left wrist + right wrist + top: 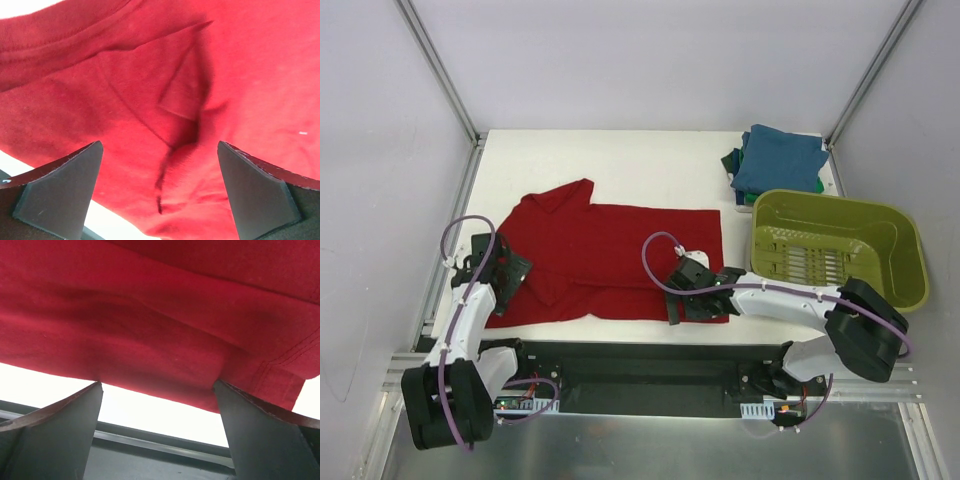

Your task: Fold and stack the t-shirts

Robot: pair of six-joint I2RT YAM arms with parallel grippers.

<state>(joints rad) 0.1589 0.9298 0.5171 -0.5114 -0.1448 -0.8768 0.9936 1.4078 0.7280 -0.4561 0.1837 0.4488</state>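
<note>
Surface: white table [620,160] with metal rails along its edges.
Room: pale, plain walls on three sides.
Landmark: olive-green slotted basket [912,262], standing open side up on the table.
Red t-shirt [610,255]: dark red, spread out left of the basket, hem end just beside it but apart. The end away from the basket is rumpled, with creases and a folded flap.
Folded stack [778,158]: just past the basket's far rim. A teal-blue square lies on top, with green edges showing beneath.
Left gripper [160,150]: over the shirt's end farthest from the basket. Fingers spread wide, nothing between them.
Right gripper [157,385]: at the shirt's near hem, left of the basket. Fingers spread wide, hem edge lying between the tips, not pinched.
Count: one red shirt, one stack (number of layers unclear), one basket, two arms.
</note>
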